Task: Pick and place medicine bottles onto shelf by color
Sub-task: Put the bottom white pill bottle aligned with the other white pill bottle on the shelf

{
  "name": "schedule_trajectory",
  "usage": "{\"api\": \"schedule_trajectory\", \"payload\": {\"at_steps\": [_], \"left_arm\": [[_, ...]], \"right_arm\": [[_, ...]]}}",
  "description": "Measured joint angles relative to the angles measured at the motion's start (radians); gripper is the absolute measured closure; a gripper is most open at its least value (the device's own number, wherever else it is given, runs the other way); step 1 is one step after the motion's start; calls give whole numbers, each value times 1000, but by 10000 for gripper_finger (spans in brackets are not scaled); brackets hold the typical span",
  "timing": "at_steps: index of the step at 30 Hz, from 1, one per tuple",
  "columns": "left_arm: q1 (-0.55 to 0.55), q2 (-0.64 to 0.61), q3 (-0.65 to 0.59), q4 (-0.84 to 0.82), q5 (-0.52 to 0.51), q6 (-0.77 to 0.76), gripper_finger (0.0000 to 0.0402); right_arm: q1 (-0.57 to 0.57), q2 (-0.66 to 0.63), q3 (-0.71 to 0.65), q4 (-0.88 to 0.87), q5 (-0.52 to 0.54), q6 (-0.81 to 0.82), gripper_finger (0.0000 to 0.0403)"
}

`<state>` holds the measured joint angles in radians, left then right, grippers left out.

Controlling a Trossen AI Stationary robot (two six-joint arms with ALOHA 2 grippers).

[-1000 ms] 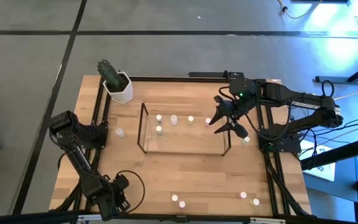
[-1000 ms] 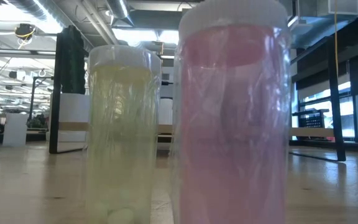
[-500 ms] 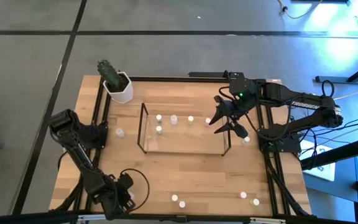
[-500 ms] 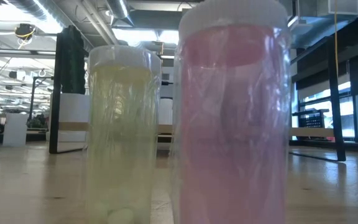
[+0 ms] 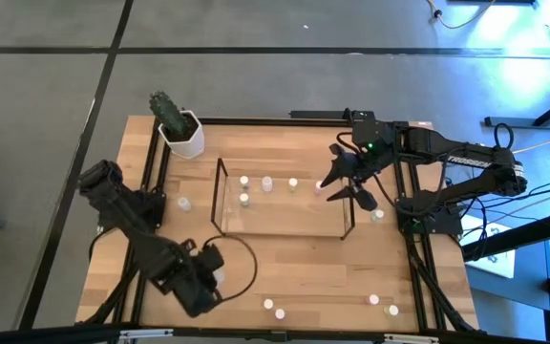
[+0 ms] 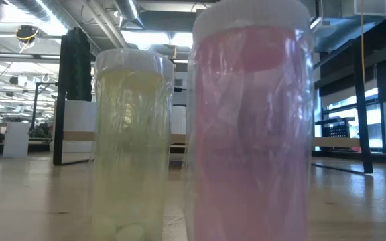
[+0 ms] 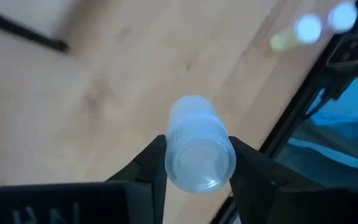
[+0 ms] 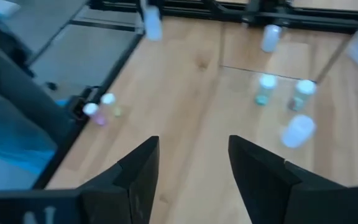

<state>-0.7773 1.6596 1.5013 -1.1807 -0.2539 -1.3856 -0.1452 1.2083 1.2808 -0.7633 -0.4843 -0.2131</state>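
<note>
1. From above you get even, fairly bright light on the pale wooden slatted table (image 5: 285,248); the shadows beneath the dark arms are soft and short.
2. A cold blue-white glare burns out that view's upper right corner.
3. At table height, the pink-tinted translucent cylindrical bottle (image 6: 250,127) and the yellowish translucent bottle (image 6: 133,144) beside it sit so close to the lens that they loom soft and out of focus.
4. Behind them, ceiling strip lights glow bright; windows on the right add daylight.
5. Your left wrist picture is smeared, only the small whitish bottle (image 7: 197,152) nearly sharp.
6. Your right wrist picture is blurred throughout, distant bottles mere blobs.
</note>
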Motion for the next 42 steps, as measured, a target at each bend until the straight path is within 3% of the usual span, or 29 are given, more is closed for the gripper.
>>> {"api": "schedule_trajectory", "payload": {"at_steps": [6,13,24,28,36,42], "left_arm": [[131,0,175,-151,-9,168,280],[327,-1,295,-170,-44,477,280],[625,8,303,-137,13,819,280],[677,8,303,-94,13,918,280],[754,40,304,-51,51,1127,280],[796,102,303,-54,117,1274,280]], "right_arm": [[0,0,0,-13,100,0,208],[0,0,0,-33,109,0,208],[0,0,0,-34,125,0,208],[0,0,0,-34,167,0,208],[0,0,0,-20,379,54,208],[0,0,0,-14,412,116,208]]}}
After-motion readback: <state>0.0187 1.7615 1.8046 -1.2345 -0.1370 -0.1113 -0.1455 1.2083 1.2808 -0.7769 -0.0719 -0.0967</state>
